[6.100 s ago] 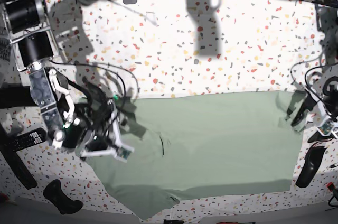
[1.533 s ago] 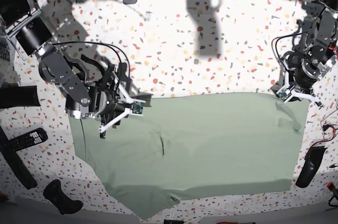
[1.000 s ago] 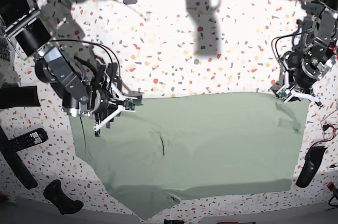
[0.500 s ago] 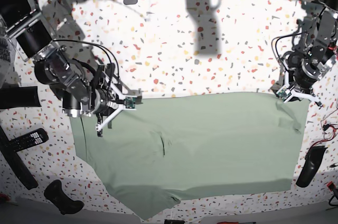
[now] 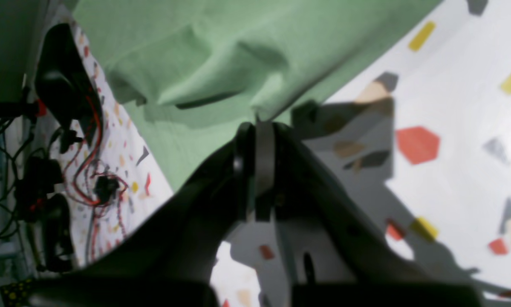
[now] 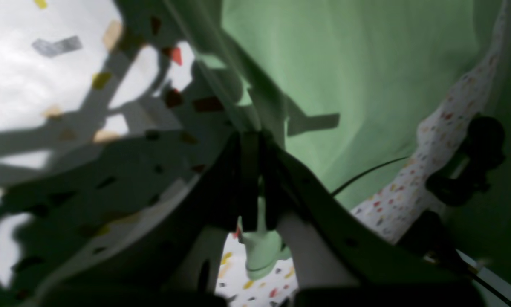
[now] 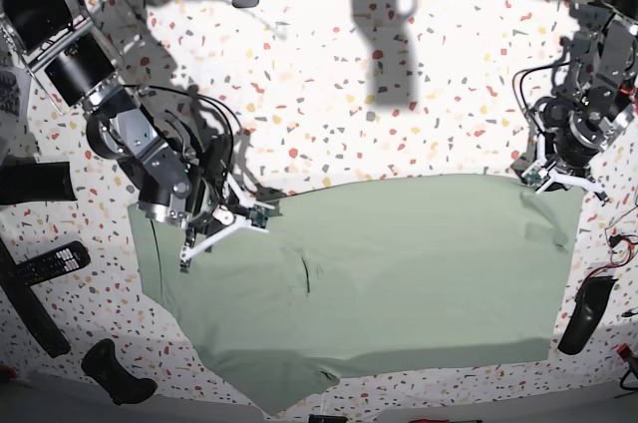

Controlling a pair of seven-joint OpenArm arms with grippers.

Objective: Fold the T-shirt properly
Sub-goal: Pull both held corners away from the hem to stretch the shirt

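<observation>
The T-shirt (image 7: 379,273) lies spread flat across the near half of the speckled table (image 7: 329,84), its far edge running between the 2 arms, apparently so that edge can be lifted and carried over in 1 fold. The left gripper (image 7: 541,182) sits at the far corner on the base view's right, jaws pressed together with a pinch of green hem between them, and the cloth puckers just ahead of it. The right gripper (image 7: 249,211) is clamped on the opposite far corner, a tuft of fabric poking through behind its jaws
</observation>
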